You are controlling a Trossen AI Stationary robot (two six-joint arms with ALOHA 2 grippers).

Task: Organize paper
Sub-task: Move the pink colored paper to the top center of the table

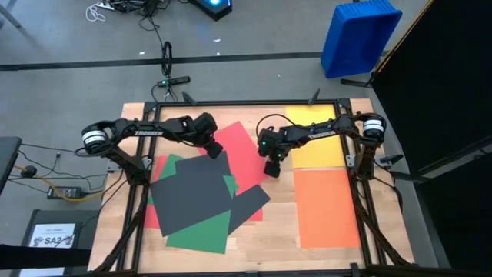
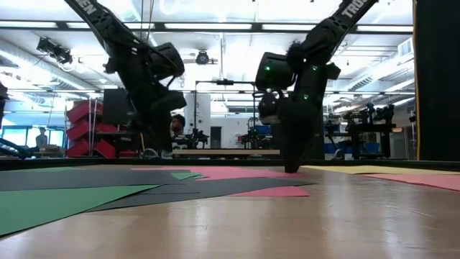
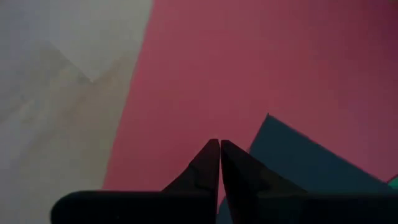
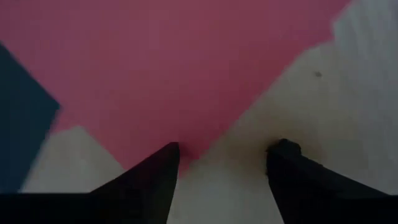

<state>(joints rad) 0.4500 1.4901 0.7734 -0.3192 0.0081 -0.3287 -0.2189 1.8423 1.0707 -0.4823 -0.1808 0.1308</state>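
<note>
Up close, the right wrist view shows the right gripper [image 4: 225, 163] with its fingers [image 4: 155, 180] standing well apart, straddling the corner of a red sheet [image 4: 186, 68] where it meets bare table [image 4: 348, 81]; nothing sits between them. A dark sheet edge [image 4: 22, 118] cuts in at one side, mostly out of frame. Whether the tips touch the paper cannot be told from here.

The left wrist view shows the left gripper [image 3: 220, 144], fingers pressed together with no gap, above red paper and the corner of a dark sheet [image 3: 311, 162]. Nothing is pinched between them.

From the low view, the nearest paper is a green sheet [image 2: 65, 201] lying flat, a dark one [image 2: 187, 191] just behind, red [image 2: 237, 173] beyond. The right gripper [image 2: 291, 169] reaches down to the table surface (contact hard to judge at this grazing angle). The left arm hangs higher, its gripper hard to pick out against the room behind it.

From overhead, the heap at the table's left-centre overlaps untidily: a dark grey sheet [image 1: 191, 192] on top, green [image 1: 201, 231] under it, red [image 1: 238, 142] at the back, another dark sheet [image 1: 250, 204] jutting right. How many sheets lie underneath is hidden. Apart to the right, an orange sheet [image 1: 327, 208] lies near, a yellow sheet [image 1: 315, 150] behind it, partly covered by the right arm.

Farther off on the floor, a blue bin [image 1: 360, 35] stands, its contents not visible. A white printed sheet [image 1: 52, 237] lies off the table's left.
</note>
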